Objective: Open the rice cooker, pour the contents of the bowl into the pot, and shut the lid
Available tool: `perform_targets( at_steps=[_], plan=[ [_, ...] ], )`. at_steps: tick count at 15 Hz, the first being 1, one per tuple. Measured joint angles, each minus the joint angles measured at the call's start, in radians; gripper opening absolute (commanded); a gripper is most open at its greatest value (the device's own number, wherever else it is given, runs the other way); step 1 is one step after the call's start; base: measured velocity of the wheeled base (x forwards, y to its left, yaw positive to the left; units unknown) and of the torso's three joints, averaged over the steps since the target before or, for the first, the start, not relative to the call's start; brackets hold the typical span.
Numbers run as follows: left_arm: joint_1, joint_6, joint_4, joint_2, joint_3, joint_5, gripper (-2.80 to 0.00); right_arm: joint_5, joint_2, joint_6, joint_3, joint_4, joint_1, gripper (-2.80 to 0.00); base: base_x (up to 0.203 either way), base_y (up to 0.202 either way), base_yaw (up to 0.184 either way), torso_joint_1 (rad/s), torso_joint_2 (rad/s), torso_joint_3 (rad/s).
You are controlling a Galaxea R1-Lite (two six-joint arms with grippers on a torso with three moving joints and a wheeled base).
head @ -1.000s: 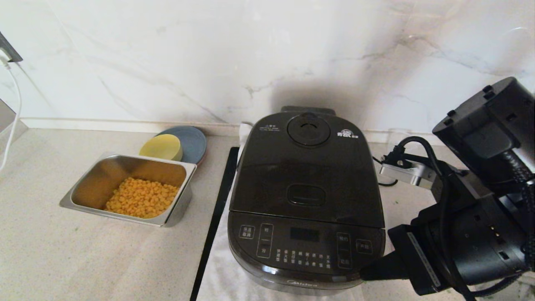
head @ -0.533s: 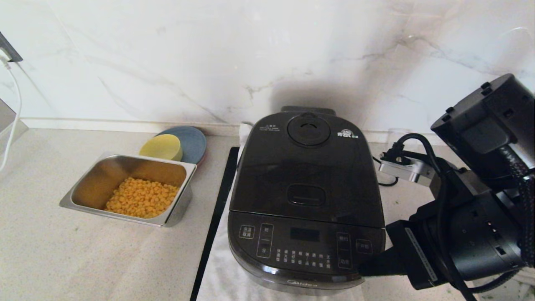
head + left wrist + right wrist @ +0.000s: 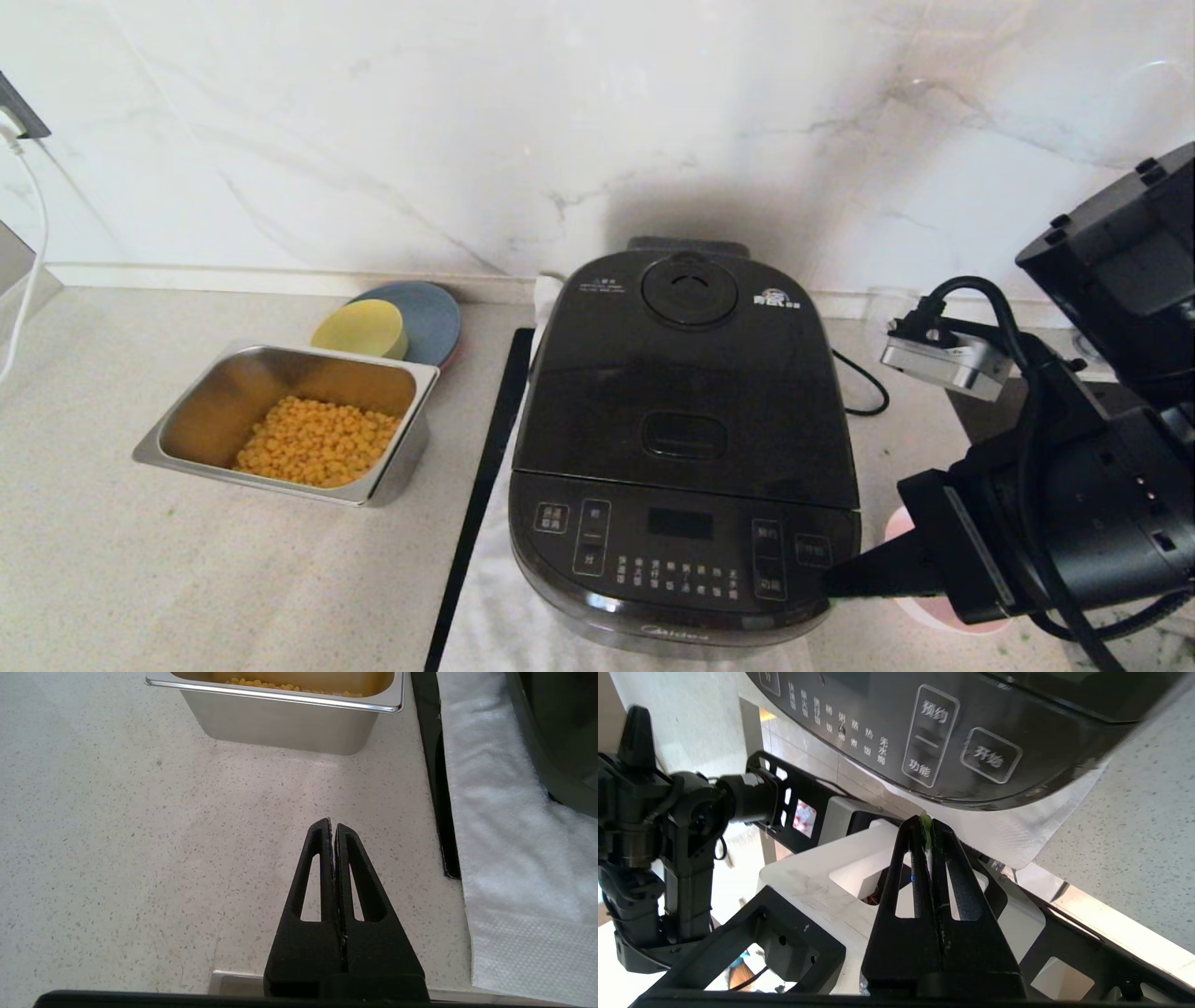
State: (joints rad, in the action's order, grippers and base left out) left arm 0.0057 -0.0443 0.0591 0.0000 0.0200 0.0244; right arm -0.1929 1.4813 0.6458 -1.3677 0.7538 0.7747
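The black rice cooker (image 3: 686, 439) stands on a white cloth with its lid (image 3: 686, 373) down, so the pot is hidden. My right gripper (image 3: 826, 583) is shut, its tips by the cooker's front right corner just below the button panel (image 3: 924, 742). A small green scrap sits pinched between the fingertips (image 3: 928, 823). Behind that arm a sliver of the pale pink bowl (image 3: 896, 527) shows; its contents are hidden. My left gripper (image 3: 332, 823) is shut and empty above bare counter, near the steel tray (image 3: 280, 718).
A steel tray (image 3: 187, 411) of corn kernels sits left of the cooker, with a yellow bowl (image 3: 359, 329) and a blue plate (image 3: 434, 317) behind it. A black strip (image 3: 485, 485) edges the white cloth (image 3: 504, 607). The power cord (image 3: 864, 383) trails at the cooker's right. The marble wall is close behind.
My right arm has drawn back to the right, away from the cooker, uncovering part of the pink bowl. The gripper stayed shut and the lid stayed down.
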Motion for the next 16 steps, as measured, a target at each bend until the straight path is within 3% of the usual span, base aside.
perform_targets(
  at_steps=[16],
  plan=[
    [0.000,0.001,0.000,0.000,0.000,0.000,-2.80,-0.006,0.006,-0.002,-0.018,-0.002,-0.067,-2.80,0.000,0.000,0.000,0.000,0.00,0.000]
  ],
)
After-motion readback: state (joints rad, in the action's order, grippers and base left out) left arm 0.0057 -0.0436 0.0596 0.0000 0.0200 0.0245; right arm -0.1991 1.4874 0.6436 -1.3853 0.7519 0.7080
